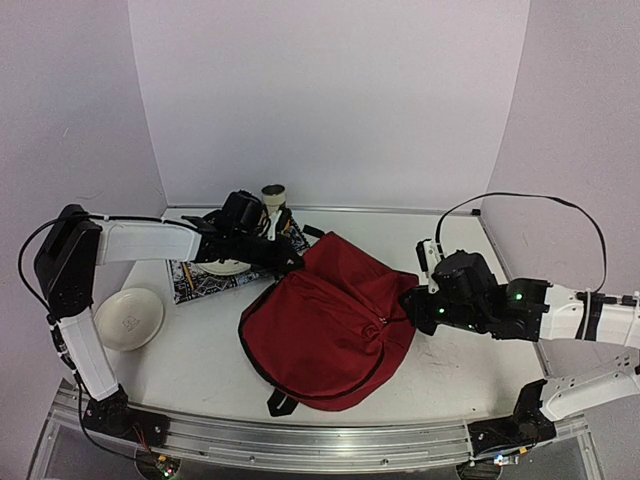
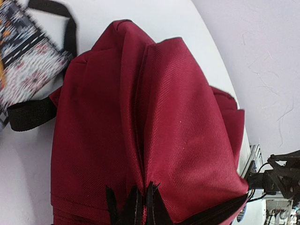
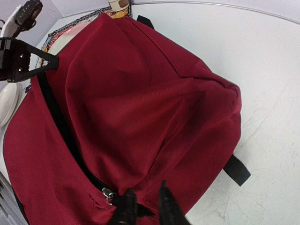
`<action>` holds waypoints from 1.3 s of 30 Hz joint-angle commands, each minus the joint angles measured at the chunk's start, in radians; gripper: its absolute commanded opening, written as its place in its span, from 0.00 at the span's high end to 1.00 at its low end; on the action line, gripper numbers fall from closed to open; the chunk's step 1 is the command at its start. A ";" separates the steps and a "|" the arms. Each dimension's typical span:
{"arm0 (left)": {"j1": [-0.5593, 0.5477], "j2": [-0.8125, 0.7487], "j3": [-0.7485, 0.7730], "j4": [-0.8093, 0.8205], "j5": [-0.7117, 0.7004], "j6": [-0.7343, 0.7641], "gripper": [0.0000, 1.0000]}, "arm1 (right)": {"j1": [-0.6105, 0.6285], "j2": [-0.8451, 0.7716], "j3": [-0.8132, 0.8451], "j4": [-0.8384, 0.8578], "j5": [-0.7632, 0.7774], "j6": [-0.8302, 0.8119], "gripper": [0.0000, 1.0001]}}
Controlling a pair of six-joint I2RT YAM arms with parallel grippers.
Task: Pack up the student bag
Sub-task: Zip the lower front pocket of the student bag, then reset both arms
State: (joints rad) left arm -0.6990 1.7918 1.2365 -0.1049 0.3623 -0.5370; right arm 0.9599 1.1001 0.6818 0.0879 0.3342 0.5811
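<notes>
The student bag (image 1: 325, 320) lies slumped at mid-counter (image 1: 200, 370). Your left gripper (image 1: 287, 262) pinches a fold of its fabric at the bag's 11 o'clock corner. Your right gripper (image 1: 408, 305) nips the zipper edge at 3 o'clock. Packing looks barely begun: no opening shows, and the patterned placemat (image 1: 210, 282), cup (image 1: 273, 196) and white bowl (image 1: 128, 318) sit outside, at 10 and 9 o'clock.

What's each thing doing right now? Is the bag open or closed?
bag: lying flat on the table, looks zipped shut.
left gripper: shut on the bag's fabric.
right gripper: shut on the bag's edge.
bowl: resting on the table, nothing touching it.
placemat: lying flat.
</notes>
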 commanded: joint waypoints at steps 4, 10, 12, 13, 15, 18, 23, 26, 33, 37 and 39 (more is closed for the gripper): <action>-0.020 0.095 0.239 0.029 -0.051 0.086 0.80 | -0.005 -0.067 0.057 -0.022 0.113 -0.050 0.48; 0.012 -0.015 0.196 -0.028 -0.200 0.108 0.46 | -0.005 -0.163 0.042 -0.024 0.196 -0.085 0.36; 0.032 -0.092 0.142 -0.034 -0.272 0.101 0.33 | -0.005 -0.202 0.036 -0.031 0.226 -0.101 0.34; 0.042 -0.139 0.116 -0.042 -0.308 0.100 0.26 | -0.005 -0.227 0.033 -0.037 0.248 -0.107 0.32; 0.056 -0.218 0.061 -0.061 -0.395 0.099 0.16 | -0.006 -0.268 0.029 -0.055 0.281 -0.115 0.24; 0.076 -0.352 -0.015 -0.097 -0.493 0.098 0.04 | -0.006 -0.338 0.023 -0.081 0.334 -0.129 0.16; 0.085 -0.585 -0.136 -0.191 -0.682 0.086 0.00 | -0.007 -0.454 0.022 -0.175 0.421 -0.140 0.02; 0.084 -0.745 -0.205 -0.235 -0.746 0.079 0.01 | -0.007 -0.540 0.021 -0.231 0.465 -0.138 0.02; 0.084 -1.128 -0.348 -0.308 -0.901 0.106 0.01 | -0.006 -0.700 -0.019 -0.275 0.501 -0.161 0.02; 0.084 -1.285 -0.435 -0.311 -0.963 0.118 0.01 | -0.007 -0.724 -0.047 -0.278 0.516 -0.153 0.02; 0.084 -1.324 -0.453 -0.311 -0.953 0.112 0.00 | -0.007 -0.713 -0.052 -0.279 0.518 -0.133 0.02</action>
State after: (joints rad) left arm -0.6144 0.5219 0.8327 -0.3897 -0.5276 -0.4408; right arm 0.9554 0.5095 0.6427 -0.1783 0.7981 0.4347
